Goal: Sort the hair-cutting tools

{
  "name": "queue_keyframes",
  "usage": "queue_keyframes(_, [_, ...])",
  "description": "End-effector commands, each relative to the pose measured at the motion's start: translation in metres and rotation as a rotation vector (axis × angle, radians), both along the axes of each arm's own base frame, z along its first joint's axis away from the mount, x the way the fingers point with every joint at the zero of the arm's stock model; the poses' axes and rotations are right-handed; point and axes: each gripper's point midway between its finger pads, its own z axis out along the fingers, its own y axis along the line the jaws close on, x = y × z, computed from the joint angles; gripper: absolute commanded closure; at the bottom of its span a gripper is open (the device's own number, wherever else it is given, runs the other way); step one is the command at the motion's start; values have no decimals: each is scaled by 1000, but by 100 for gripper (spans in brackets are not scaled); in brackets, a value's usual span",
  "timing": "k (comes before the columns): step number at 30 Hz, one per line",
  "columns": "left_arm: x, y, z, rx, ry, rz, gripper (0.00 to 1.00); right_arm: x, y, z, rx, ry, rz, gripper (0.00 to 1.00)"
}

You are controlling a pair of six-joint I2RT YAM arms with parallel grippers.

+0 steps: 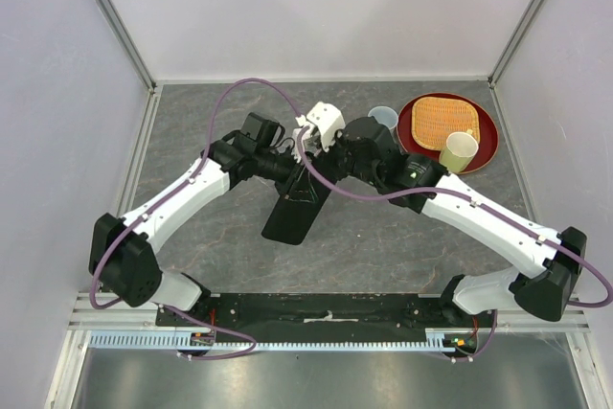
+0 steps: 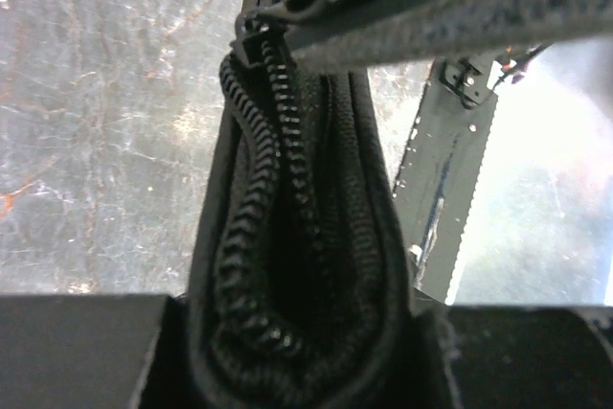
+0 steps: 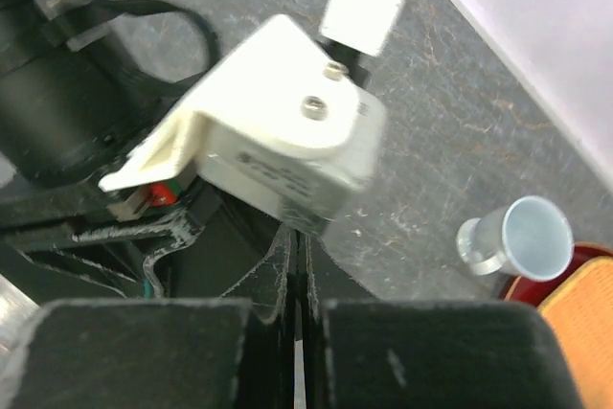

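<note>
Currently, left gripper clamps the black case mid-table; right gripper, fully closed, sits at its zipper.

Case left of tray

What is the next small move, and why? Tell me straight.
Probably open the right claw to let go of the black case's zipper. The left claw pinches the case's edge and steadies it, the right claw looks shut on the zipper's end, and the case looks mostly unzipped.
</note>
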Motion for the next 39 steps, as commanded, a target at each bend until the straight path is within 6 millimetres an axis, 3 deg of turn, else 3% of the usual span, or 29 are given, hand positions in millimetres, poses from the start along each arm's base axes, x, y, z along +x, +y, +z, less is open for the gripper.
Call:
queue_keyframes(1, [3, -9, 29, -79, -129, 34, 98, 13, -1, 46, 350, 43, -232, 100])
queue_keyframes(10, [27, -11, 49, -168, -263, 171, 98, 17, -9, 28, 838, 327, -562, 100])
queue_keyframes(14, [37, -8, 55, -177, -320, 216, 98, 25, -21, 27, 998, 386, -659, 100])
queue_keyframes(17, [35, -5, 59, -186, -353, 219, 98, 32, -43, 29, 1073, 370, -750, 100])
queue_keyframes(23, [16, -3, 62, -195, -325, 152, 98, 46, -54, 36, 855, 196, -714, 100])
queue_keyframes(28, [5, 3, 59, -189, -306, 141, 98, 48, -57, 54, 804, 126, -653, 100])
queue_keyframes(30, [5, 4, 57, -186, -310, 147, 98, 47, -56, 60, 809, 112, -631, 85])
queue_keyframes(31, [5, 4, 57, -184, -311, 151, 98, 47, -54, 61, 812, 115, -621, 65])
queue_keyframes(34, [8, 3, 59, -187, -319, 155, 98, 47, -46, 63, 820, 139, -594, 48])
queue_keyframes(39, [8, 1, 61, -188, -309, 145, 98, 43, -35, 60, 843, 194, -554, 37])
